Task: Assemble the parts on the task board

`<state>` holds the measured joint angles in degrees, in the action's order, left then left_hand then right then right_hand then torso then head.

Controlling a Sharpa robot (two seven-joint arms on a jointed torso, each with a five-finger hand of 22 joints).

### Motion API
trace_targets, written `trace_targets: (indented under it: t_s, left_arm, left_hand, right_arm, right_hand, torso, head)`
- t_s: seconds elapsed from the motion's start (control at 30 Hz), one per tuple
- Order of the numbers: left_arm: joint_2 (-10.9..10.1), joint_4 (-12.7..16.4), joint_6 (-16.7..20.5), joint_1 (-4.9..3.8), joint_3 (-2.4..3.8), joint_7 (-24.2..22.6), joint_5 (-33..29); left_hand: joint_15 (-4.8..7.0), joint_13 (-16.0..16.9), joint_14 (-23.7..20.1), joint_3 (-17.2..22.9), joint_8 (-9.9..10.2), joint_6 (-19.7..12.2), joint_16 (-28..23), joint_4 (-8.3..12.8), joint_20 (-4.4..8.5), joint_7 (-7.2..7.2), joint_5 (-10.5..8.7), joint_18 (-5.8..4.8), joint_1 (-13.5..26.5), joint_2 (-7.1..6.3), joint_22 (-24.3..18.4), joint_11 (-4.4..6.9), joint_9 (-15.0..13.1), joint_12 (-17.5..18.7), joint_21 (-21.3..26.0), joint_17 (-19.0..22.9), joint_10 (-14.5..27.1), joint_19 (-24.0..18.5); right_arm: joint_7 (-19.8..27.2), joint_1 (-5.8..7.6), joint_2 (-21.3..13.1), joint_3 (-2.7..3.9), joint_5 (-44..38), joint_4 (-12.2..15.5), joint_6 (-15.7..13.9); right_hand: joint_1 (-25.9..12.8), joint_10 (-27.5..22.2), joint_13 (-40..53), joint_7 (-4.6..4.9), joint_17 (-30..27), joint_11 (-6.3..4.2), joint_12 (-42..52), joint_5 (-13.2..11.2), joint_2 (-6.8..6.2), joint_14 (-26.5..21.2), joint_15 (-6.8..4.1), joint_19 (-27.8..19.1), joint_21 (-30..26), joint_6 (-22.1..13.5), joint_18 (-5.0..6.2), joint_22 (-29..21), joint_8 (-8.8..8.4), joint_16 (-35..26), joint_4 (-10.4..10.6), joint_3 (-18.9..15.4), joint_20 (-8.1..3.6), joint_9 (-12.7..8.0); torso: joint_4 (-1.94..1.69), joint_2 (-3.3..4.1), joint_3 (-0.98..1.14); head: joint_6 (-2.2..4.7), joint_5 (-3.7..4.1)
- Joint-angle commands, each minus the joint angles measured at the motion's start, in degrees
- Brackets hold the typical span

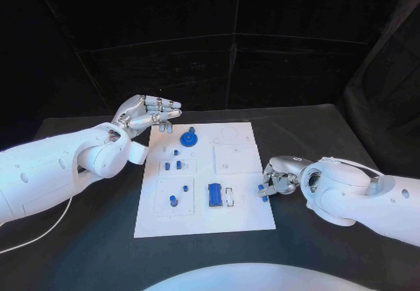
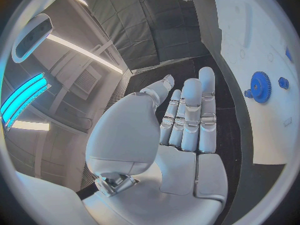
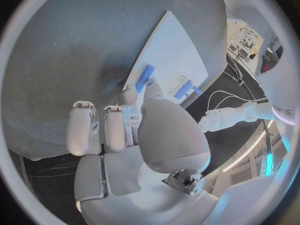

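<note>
At the centre of the frame I see the task board (image 1: pixel 203 225) lying flat on the black worktop (image 1: pixel 332 133). My left hand (image 1: pixel 147 113) hovers above the board's upper left corner, its fingers (image 2: pixel 190 116) straight, side by side and holding nothing. My right hand (image 1: pixel 278 179) sits at the board's right edge, fingers curled around a small blue part (image 1: pixel 263 192), pinching it just over the edge. On the board, a blue gear (image 1: pixel 190 139) sits near the top, and a long blue block (image 1: pixel 214 194) stands lower centre, beside smaller blue pegs (image 1: pixel 173 165).
</note>
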<state>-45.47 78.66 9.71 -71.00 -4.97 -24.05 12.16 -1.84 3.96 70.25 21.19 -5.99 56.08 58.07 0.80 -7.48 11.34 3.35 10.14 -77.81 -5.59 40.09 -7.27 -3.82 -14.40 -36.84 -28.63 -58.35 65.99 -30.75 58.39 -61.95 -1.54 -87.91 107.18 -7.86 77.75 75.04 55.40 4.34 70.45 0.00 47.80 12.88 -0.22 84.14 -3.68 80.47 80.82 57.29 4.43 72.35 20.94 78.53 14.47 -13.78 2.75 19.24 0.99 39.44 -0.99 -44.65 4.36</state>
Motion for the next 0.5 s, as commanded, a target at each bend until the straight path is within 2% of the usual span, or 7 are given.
trace_targets:
  t_s: [0.03, 0.33, 0.5]
  left_arm:
    - [-0.04, 0.07, -0.56, -0.07, 0.04, -0.27, -0.22]
    - [-0.14, 0.13, -0.58, -0.07, 0.04, -0.21, -0.22]
    - [-0.20, 0.17, -0.60, -0.07, 0.04, -0.17, -0.22]
  left_hand:
    - [-0.16, 0.09, -0.26, -0.45, -0.38, -0.41, 0.26, 0.03, -0.21, -0.09, -0.20, 0.37, 0.01, 0.57, -0.07, 0.08, -0.08, -0.21, 0.29, 0.08, 0.43, 0.05]
    - [-0.16, 0.09, -0.26, -0.45, -0.38, -0.41, 0.26, 0.03, -0.21, -0.09, -0.20, 0.37, 0.01, 0.57, -0.07, 0.08, -0.08, -0.21, 0.29, 0.08, 0.43, 0.05]
    - [-0.16, 0.09, -0.26, -0.45, -0.38, -0.41, 0.26, 0.03, -0.21, -0.09, -0.20, 0.37, 0.01, 0.57, -0.07, 0.08, -0.08, -0.21, 0.29, 0.08, 0.43, 0.05]
  right_arm:
    - [-0.41, -0.03, 0.60, -0.06, -3.25, -0.19, 3.01]
    - [-0.38, -0.34, 2.11, -0.08, -5.25, -0.59, 5.35]
    - [-0.41, -0.39, 2.35, -0.08, -5.85, -0.58, 5.29]
  right_hand:
    - [2.40, 0.06, -0.19, -0.08, -0.02, -0.25, -0.48, 0.91, 0.26, 2.46, -0.36, -0.23, -0.10, 0.54, -0.56, -0.09, -0.25, -0.26, -1.48, 0.43, -0.30, 0.08]
    - [5.56, -0.03, -0.50, -0.13, -0.04, -0.35, -1.12, 1.00, 1.20, 2.44, -0.44, -0.26, -0.18, 0.74, -0.57, -0.10, -0.63, -0.39, -3.28, 1.19, -0.39, 0.25]
    - [6.15, -0.22, -0.94, -0.04, -0.14, -0.31, -1.83, 2.80, 1.60, 2.41, -0.42, -0.32, -0.27, 0.63, -0.55, -0.21, -1.11, -0.52, -3.54, 1.41, -0.41, 0.18]
  torso:
    - [-0.01, -0.03, 0.00]
    - [0.02, -0.05, -0.01]
    - [0.04, -0.04, -0.01]
  head:
    - [-0.09, 0.02]
    - [-0.21, -0.06]
    - [-0.22, -0.06]
